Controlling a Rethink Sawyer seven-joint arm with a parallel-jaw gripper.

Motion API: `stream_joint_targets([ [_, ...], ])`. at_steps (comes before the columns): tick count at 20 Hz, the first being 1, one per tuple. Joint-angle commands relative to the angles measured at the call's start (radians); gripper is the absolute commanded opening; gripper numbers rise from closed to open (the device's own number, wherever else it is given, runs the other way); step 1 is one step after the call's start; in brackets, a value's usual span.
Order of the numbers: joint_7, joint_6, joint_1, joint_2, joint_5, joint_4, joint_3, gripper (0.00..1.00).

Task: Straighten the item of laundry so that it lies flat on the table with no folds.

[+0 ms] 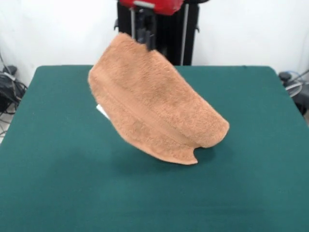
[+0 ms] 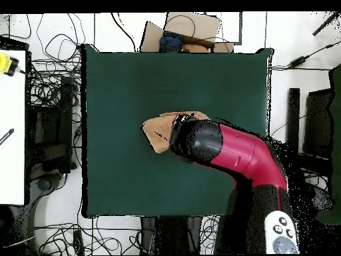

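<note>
A: How many pieces of laundry are there, and where?

B: One. A single orange-tan towel (image 1: pixel 154 113) hangs in the air above the middle of the table (image 1: pixel 58 183), held up by its top edge and draped down at a slant. It is folded over on itself, with a woven border band running along the lower fold and one curled corner at the bottom right of the front view.

A: Any tag?

B: One small white tag (image 1: pixel 102 111), peeking out at the towel's left edge in the front view.

A: And the gripper?

B: One gripper (image 1: pixel 145 37), closed on the towel's top edge; its dark fingers pinch the cloth a little below the highest point (only the lower part of them shows under the red arm).

A: What does the overhead view add?

B: One red and black arm (image 2: pixel 233 152) reaching over the green table, covering most of the towel, so only a tan patch shows beside the arm's head, near the table's centre.

A: Around the table?

B: Many tangled cables (image 2: pixel 53 87) on the floor, and one cardboard box (image 2: pixel 183 32) at the far edge
</note>
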Motion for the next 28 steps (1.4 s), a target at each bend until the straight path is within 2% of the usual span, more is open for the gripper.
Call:
stream_joint_targets([
  [1, 0.083, -0.073, -0.018, 0.046, 0.012, 0.081, 0.053, 0.0],
  [4, 0.075, -0.081, -0.026, 0.043, 0.006, 0.081, 0.062, 0.0],
  [5, 0.07, -0.082, -0.033, 0.043, 0.007, 0.081, 0.07, 1.0],
  [21, 0.032, -0.041, -0.075, 0.05, 0.03, 0.08, 0.112, 1.0],
  [24, 0.014, -0.025, -0.084, 0.075, 0.017, 0.038, 0.121, 1.0],
  [28, -0.031, -0.073, -0.108, 0.192, -0.04, -0.065, 0.128, 1.0],
])
